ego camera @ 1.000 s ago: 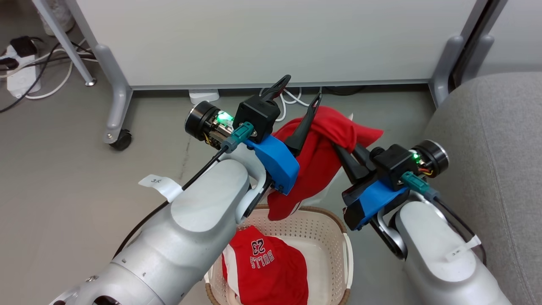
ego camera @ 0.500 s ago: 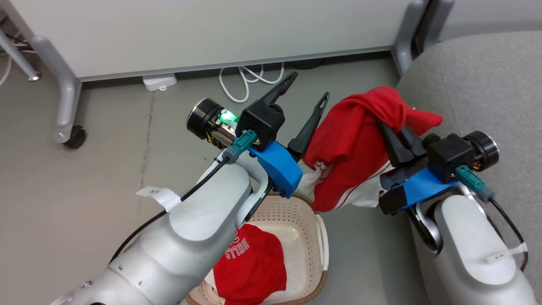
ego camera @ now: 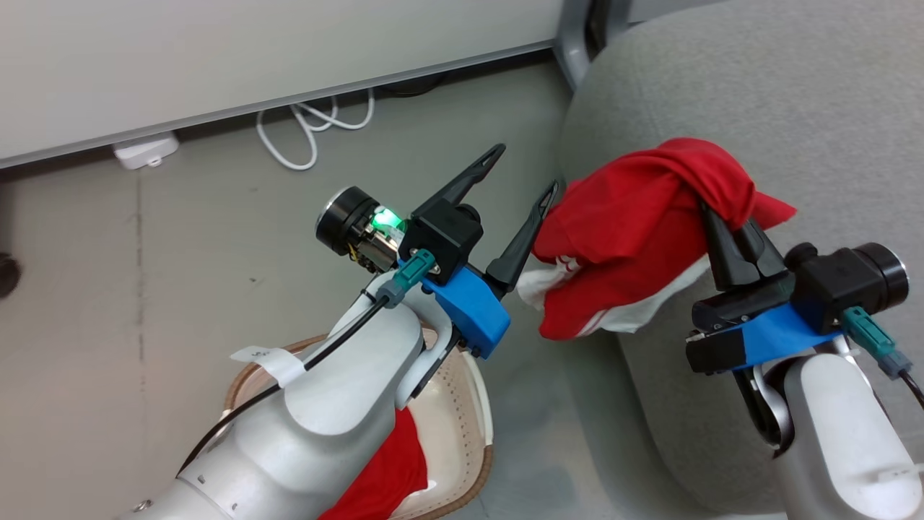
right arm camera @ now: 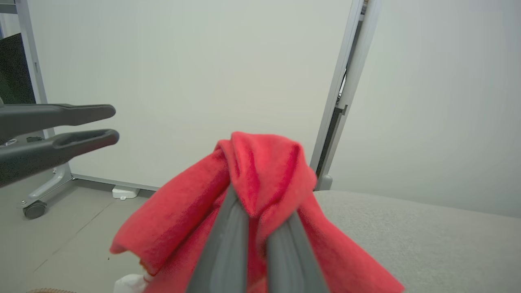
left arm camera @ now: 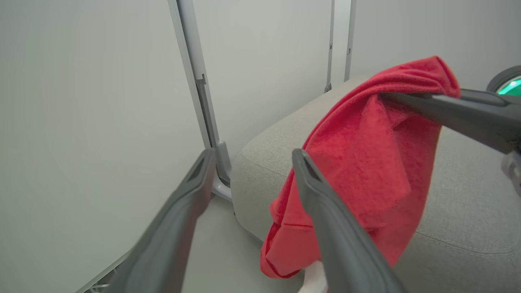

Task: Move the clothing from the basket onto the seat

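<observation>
Field notes: hazards, biggest thing first.

- Seat: the large light-grey fabric sofa cushion (ego camera: 808,79), rounded at its edges, lies on my right. The rounded shoulder is the main worry. Cloth dropped there would likely slide off to the grey floor (ego camera: 180,253).
- Basket: the small cream-white perforated plastic basket with a brown woven-look rim (ego camera: 462,419) sits low beside my left forearm, apart from the cushion. A strip of floor lies between them, and a fallen garment would land there.
- Carried garment: a bright red fabric garment with white trim (ego camera: 635,217) hangs bunched in the air over the cushion's near-left edge. Its lower hem trails at or past that edge, not over the flat top. Letting go here risks a miss, so it needs carrying further in.
- Second garment: another bright red garment (ego camera: 382,477) lies in the basket, partly hidden by my left arm and not yet handled.
- Right gripper (ego camera: 715,217): the jaws are clenched on a gathered fold of the carried garment, and cloth wraps over the fingertips. Two risks follow. The pinch on loose folds could slip mid-swing, or the cloth could cling to the fingers at release.
- Left gripper (ego camera: 526,167): the jaws are spread wide and hold nothing. One fingertip is just beside the hanging cloth, and I cannot tell whether it touches. It could snag the cloth and drag it back.
</observation>
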You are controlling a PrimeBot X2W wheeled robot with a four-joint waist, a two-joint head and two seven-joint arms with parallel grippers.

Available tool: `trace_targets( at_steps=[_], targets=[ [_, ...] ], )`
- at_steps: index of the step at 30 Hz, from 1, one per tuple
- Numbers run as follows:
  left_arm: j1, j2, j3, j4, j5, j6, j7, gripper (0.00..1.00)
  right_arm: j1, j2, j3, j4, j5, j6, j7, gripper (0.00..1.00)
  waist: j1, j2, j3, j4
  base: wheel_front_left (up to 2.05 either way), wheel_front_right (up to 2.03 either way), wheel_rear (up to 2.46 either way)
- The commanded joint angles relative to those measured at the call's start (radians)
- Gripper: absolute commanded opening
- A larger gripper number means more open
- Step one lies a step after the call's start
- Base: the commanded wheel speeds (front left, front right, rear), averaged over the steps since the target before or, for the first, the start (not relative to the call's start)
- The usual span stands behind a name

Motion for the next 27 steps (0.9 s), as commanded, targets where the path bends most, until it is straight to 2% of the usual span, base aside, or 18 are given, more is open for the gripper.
trace_targets(
  at_steps=[1, 15, 22, 27],
  targets=[
    [0.012, 0.003, 0.002, -0.002, 0.008, -0.005, -0.005, 1.00, 0.018, 0.005, -0.013, -0.017, 0.004, 0.001, -0.003, 0.00, 0.0000, -0.0001, 0.000, -0.040, 0.00, 0.00, 0.00],
    [0.042, -0.009, -0.004, 0.010, 0.038, -0.024, -0.005, 1.00, 0.129, 0.031, -0.090, -0.092, 0.005, 0.001, -0.004, 0.00, 0.0000, -0.0001, -0.021, -0.158, 0.00, 0.00, 0.00],
    [0.049, -0.016, 0.002, 0.008, 0.048, -0.031, -0.005, 1.00, 0.161, 0.042, -0.107, -0.106, 0.000, 0.001, -0.003, 0.00, 0.0000, -0.0001, -0.031, -0.170, 0.00, 0.00, 0.00],
    [0.047, -0.014, 0.010, 0.001, 0.060, -0.029, -0.005, 1.00, 0.109, 0.031, -0.099, -0.135, -0.009, 0.001, -0.004, 0.00, 0.0000, -0.0001, -0.018, -0.165, 0.00, 0.00, 0.00]
  ],
)
